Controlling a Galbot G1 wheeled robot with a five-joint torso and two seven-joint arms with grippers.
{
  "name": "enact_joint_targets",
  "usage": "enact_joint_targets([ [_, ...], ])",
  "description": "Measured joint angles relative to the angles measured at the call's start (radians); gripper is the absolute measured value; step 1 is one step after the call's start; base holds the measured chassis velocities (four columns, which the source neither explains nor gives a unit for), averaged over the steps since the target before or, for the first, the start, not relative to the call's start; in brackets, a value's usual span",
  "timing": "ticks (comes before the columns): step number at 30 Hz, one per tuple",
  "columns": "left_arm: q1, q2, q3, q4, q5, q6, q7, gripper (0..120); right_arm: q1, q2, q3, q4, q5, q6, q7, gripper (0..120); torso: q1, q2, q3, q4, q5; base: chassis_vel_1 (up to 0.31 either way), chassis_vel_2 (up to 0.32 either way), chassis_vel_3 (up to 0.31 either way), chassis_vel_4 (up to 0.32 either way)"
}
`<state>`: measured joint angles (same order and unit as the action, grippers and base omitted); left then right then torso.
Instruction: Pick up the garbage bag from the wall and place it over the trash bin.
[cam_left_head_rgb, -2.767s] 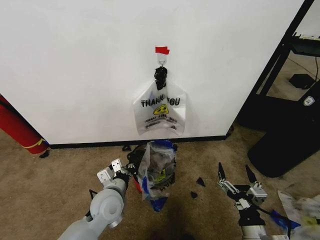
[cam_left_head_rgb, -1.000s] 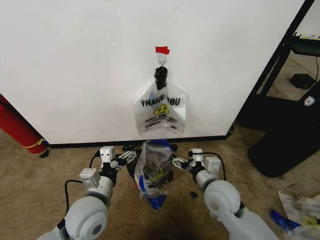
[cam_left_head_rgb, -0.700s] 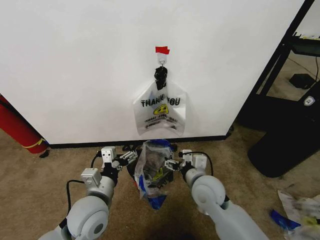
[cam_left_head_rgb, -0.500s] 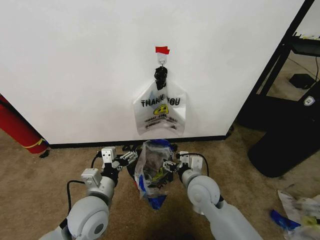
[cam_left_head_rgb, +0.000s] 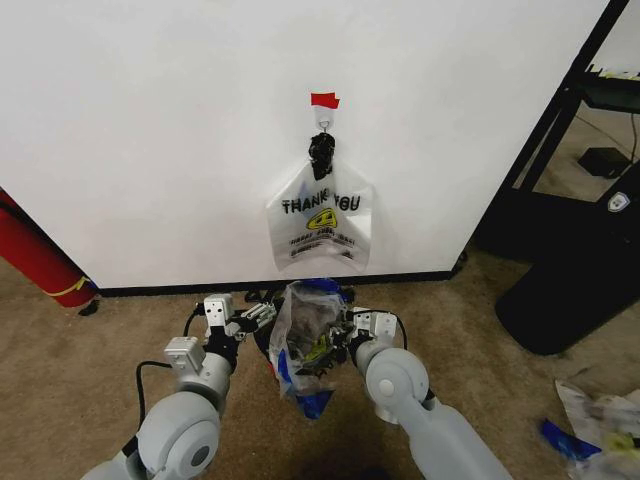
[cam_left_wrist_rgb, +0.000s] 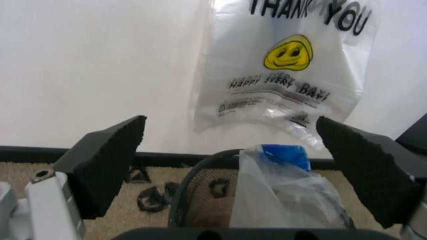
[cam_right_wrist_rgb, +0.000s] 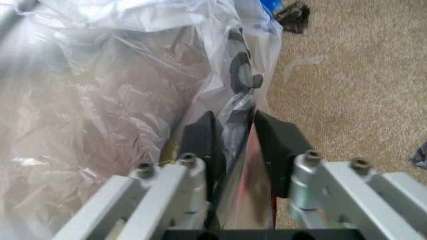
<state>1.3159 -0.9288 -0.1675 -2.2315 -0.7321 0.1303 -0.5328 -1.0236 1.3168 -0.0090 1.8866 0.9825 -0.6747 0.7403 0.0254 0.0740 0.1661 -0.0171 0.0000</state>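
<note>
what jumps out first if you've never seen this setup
A clear plastic "THANK YOU" bag with a yellow smiley hangs on the plain white wall from a hook under red tape. Below it, a crumpled clear bag with blue edges sits over the small black trash bin, the open left tool beside it and the right tool closing on its plastic.

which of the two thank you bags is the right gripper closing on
The lower garbage bag, with blue edges, sitting at the trash bin. The right gripper is closing on its plastic. The other bag, without blue, hangs untouched on the wall hook.
</note>
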Motion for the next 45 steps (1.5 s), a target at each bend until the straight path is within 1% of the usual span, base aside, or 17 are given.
enact_joint_targets([
  [1,0.0,0.0,0.0,0.0,0.0,0.0,0.0,100,0.0,0.0,0.0,0.0,0.0,0.0,0.0,19,0.0,0.0,0.0,0.0,0.0,0.0,0.0,0.0,0.0],
  [4,0.0,-0.001,0.0,0.001,-0.008,0.0,-0.002,100,0.01,0.006,0.0,-0.014,0.026,-0.003,0.023,6,0.0,0.0,0.0,-0.0001,-0.0001,0.0,0.0,0.0,0.0],
  [6,0.002,-0.003,-0.001,0.001,-0.01,0.0,-0.002,100,0.015,0.009,0.001,-0.023,0.04,-0.005,0.034,1,0.0,0.0,0.0,0.0,-0.0001,0.0,0.0,0.0,0.0],
  [12,0.008,-0.006,0.001,0.001,-0.022,0.003,-0.002,100,0.017,0.01,0.007,-0.031,0.051,0.001,0.039,1,0.0,0.0,0.0,0.0,-0.0001,0.0,0.0,0.0,0.0],
  [16,0.008,-0.008,0.003,0.0,-0.023,0.003,-0.003,100,0.0,0.009,0.009,-0.029,0.017,0.042,0.007,1,0.0,0.0,0.0,0.0001,0.0,0.0,0.0,0.0,0.0],
  [20,0.006,-0.004,0.003,-0.017,-0.034,0.005,-0.003,100,-0.041,0.0,0.027,0.006,-0.044,0.11,-0.08,1,0.0,0.0,0.0,0.0003,0.0005,0.0,0.0,0.0,0.0],
  [21,0.001,0.0,0.002,-0.028,-0.045,0.007,-0.003,100,-0.066,-0.006,0.045,0.036,-0.075,0.15,-0.125,1,0.0,0.0,0.0,0.0002,0.0,0.0,0.0,0.0,0.0],
  [22,0.001,0.0,0.002,-0.028,-0.045,0.007,-0.003,100,-0.066,-0.006,0.045,0.036,-0.075,0.15,-0.125,1,0.0,0.0,0.0,0.0002,0.0,0.0,0.0,0.0,0.0],
  [24,-0.006,0.001,0.002,-0.037,-0.056,0.011,-0.005,100,-0.103,-0.007,0.072,0.07,-0.104,0.191,-0.178,1,0.0,0.0,0.0,-0.0003,-0.0001,0.0,0.0,0.0,0.0],
  [26,-0.012,0.003,0.003,-0.05,-0.066,0.018,-0.008,100,-0.142,0.0,0.099,0.099,-0.126,0.233,-0.223,1,0.0,0.0,0.0,0.0,0.0004,0.0,0.0,0.0,0.0],
  [29,-0.014,0.006,0.004,-0.065,-0.076,0.025,-0.011,100,-0.173,0.007,0.121,0.121,-0.135,0.266,-0.247,1,0.0,0.0,0.0,0.0003,0.0,0.0,0.0,0.0,0.0],
  [34,-0.019,0.022,0.004,-0.103,-0.104,0.04,-0.018,100,-0.252,0.017,0.164,0.164,-0.145,0.327,-0.31,1,0.0,0.0,0.0,-0.0001,0.0,0.0,0.0,0.0,0.0],
  [36,-0.024,0.034,0.002,-0.128,-0.129,0.051,-0.019,100,-0.29,0.024,0.181,0.181,-0.154,0.362,-0.345,1,0.0,0.0,0.0,0.0001,-0.0001,0.0,0.0,0.0,0.0],
  [39,-0.055,0.071,-0.001,-0.188,-0.233,0.088,-0.029,100,-0.357,0.043,0.217,0.206,-0.166,0.442,-0.434,1,0.0,0.0,0.0,-0.0001,0.0001,0.0,0.0,0.0,0.0],
  [42,-0.075,0.083,0.001,-0.208,-0.273,0.1,-0.032,100,-0.374,0.052,0.228,0.214,-0.167,0.462,-0.458,1,0.0,0.0,0.0,-0.0001,-0.0001,0.0,0.0,0.0,0.0],
  [44,-0.1,0.099,0.007,-0.229,-0.328,0.115,-0.034,100,-0.395,0.063,0.239,0.221,-0.17,0.482,-0.481,1,0.0,0.0,0.0,-0.0001,0.0002,0.0,0.0,0.0,0.0],
  [45,-0.142,0.122,0.027,-0.254,-0.417,0.141,-0.041,100,-0.419,0.071,0.248,0.228,-0.19,0.504,-0.504,1,0.0,0.0,0.0,0.0,-0.0001,0.0,0.0,0.0,0.0],
])
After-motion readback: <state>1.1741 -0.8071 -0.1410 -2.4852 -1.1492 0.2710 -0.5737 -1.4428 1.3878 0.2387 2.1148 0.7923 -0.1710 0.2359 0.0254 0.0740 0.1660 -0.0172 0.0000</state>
